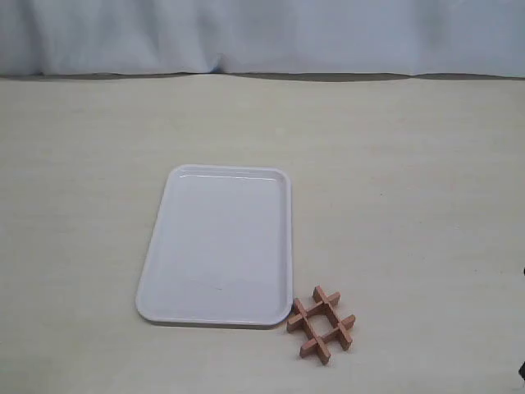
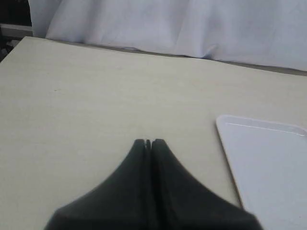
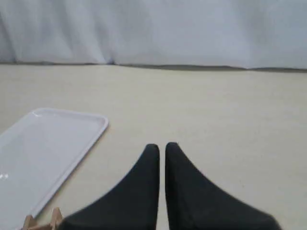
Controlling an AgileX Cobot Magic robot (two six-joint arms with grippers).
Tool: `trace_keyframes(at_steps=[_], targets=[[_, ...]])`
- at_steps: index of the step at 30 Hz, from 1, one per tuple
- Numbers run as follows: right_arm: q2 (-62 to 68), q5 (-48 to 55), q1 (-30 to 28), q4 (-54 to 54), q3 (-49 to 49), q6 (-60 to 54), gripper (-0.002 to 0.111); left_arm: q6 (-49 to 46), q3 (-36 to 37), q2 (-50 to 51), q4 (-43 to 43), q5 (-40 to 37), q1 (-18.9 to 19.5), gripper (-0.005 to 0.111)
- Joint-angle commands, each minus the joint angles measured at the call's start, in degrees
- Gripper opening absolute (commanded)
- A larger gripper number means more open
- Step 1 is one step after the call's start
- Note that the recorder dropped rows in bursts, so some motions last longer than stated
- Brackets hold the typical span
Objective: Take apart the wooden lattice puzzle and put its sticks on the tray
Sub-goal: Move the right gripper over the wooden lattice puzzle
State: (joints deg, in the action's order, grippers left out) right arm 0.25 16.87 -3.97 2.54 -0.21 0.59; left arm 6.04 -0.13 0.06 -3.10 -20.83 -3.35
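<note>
The wooden lattice puzzle (image 1: 320, 310) lies whole on the table, a reddish-brown hash of four interlocked sticks, just off the near right corner of the white tray (image 1: 215, 246). The tray holds nothing. Neither gripper shows in the exterior view. In the left wrist view my left gripper (image 2: 148, 142) is shut and empty over bare table, with the tray (image 2: 273, 163) off to one side. My right gripper (image 3: 162, 146) is shut with only a thin slit between its fingers and grips nothing. In that view the tray (image 3: 43, 143) and a corner of the puzzle (image 3: 29, 222) sit beside it.
The table top (image 1: 410, 164) is pale beige with a white cloth backdrop (image 1: 262, 33) along its far edge. Nothing else stands on it besides the tray and the puzzle.
</note>
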Motion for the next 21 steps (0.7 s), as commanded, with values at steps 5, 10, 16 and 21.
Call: trace_keyframes(at_steps=[5,10,16,21], targets=[[-0.25,-18.98,0.11,-0.03,0.21,0.04,0.004,0.11,0.13,-0.06,-0.46,0.55,0.05,0.000],[-0.25,-32.33,0.11,-0.03,0.21,0.80,0.004,0.11,0.13,-0.06,-0.46,0.55,0.05,0.000],[-0.25,-47.67,0.11,4.48,0.21,24.88,0.004,0.11,0.13,-0.06,-0.46,0.55,0.05,0.000],[0.05,-42.49,0.11,4.48,-3.41,26.38,0.004,0.11,0.13,-0.06,-0.46,0.55,0.05,0.000]])
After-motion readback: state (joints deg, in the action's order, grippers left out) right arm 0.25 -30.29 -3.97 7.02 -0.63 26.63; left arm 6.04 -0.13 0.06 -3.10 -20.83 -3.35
